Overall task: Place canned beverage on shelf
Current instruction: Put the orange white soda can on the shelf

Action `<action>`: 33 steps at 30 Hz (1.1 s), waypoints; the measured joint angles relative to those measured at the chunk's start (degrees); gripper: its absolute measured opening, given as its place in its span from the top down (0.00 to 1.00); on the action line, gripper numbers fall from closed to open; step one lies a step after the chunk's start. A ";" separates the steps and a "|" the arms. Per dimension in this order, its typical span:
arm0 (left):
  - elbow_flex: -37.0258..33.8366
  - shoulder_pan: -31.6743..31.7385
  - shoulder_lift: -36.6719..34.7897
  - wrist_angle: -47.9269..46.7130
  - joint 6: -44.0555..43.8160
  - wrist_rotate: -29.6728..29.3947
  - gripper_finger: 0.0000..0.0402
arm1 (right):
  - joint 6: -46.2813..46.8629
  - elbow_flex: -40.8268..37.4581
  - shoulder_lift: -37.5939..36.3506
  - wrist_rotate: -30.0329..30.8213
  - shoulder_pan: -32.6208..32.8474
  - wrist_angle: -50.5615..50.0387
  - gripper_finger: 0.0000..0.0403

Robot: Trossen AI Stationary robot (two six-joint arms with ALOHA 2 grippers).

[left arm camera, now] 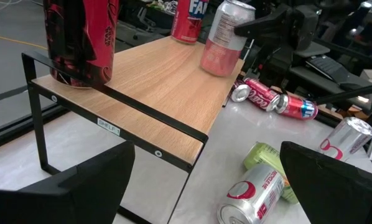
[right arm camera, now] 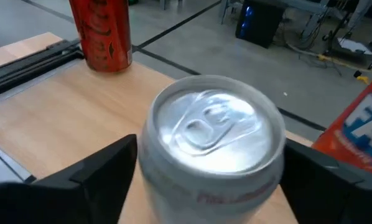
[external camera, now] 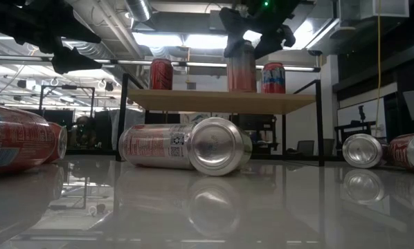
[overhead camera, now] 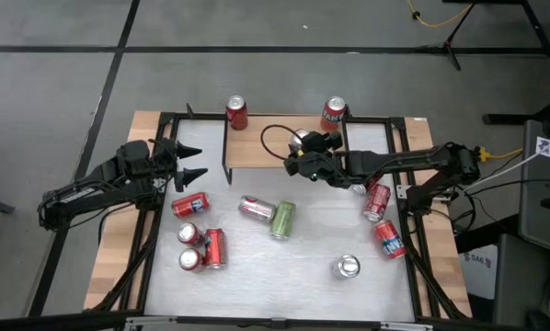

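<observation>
Pink can stands upright on the shelf between the right gripper's loosened, just-parted jaws; withdrawing crookedly could catch its side and topple it.

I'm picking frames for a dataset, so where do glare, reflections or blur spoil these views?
Low view: ceiling lights blow out behind the shelf, and the glossy table mirrors the lying silver-ended can. Right wrist view: the pale can fills the frame, its lid glaring, its side soft. High view: evenly lit.

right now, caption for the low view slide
Right gripper open around a pink can standing on the shelf between two red cans.
</observation>
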 joint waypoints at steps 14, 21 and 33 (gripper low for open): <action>0.00 0.01 0.00 0.01 -0.01 0.01 0.01 | -0.43 0.01 -2.94 -2.60 0.04 0.79 0.03; 0.00 0.00 0.00 -0.02 -0.02 0.02 0.01 | -6.13 0.02 -8.38 -4.22 0.04 1.39 0.03; 0.00 0.01 0.01 -0.02 0.01 0.00 0.01 | -34.00 0.05 -14.40 -23.23 0.04 2.04 0.03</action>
